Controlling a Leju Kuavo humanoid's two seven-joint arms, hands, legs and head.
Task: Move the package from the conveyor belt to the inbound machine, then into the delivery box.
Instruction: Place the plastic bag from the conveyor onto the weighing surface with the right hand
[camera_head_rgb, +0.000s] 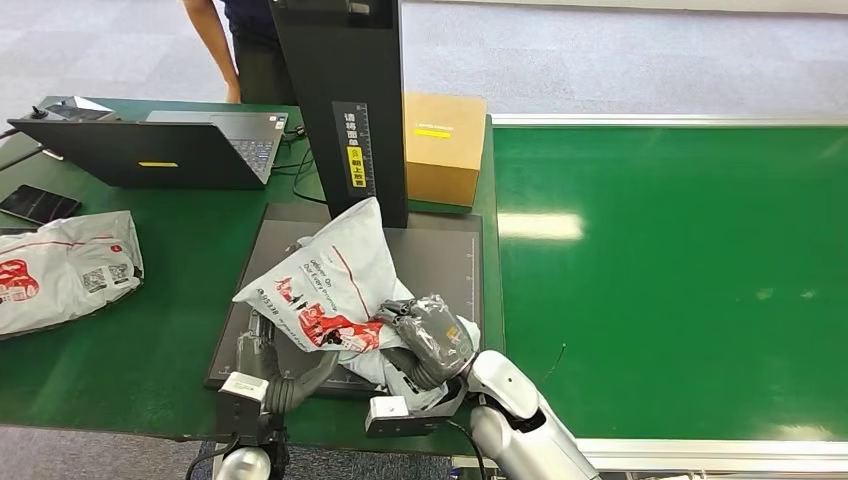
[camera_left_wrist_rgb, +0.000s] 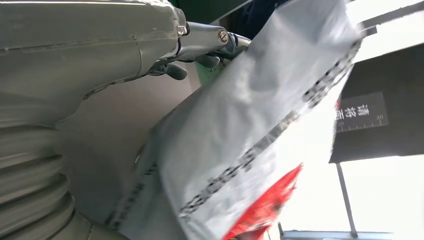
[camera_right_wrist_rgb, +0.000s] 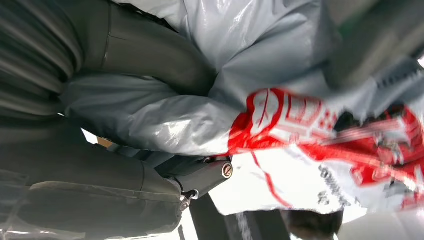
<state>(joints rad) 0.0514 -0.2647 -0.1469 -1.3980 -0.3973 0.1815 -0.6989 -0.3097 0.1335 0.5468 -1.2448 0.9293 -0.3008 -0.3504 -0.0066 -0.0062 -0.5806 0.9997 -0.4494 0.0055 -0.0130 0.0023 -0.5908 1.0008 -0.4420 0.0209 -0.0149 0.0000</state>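
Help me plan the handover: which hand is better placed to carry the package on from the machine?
Right, probably. The right hand already grips the package near its bunched lower end, above the machine's platform. The left hand is at the package's lower left edge, its grip unclear.

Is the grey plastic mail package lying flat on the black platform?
No. The grey plastic mail package is tilted, one end raised against the black column.

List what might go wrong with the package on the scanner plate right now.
1. The package is soft and crumpled, held tilted by the right robot hand and the left robot hand; it may sag or slip.
2. Its raised corner sits close to the black post and could snag there.
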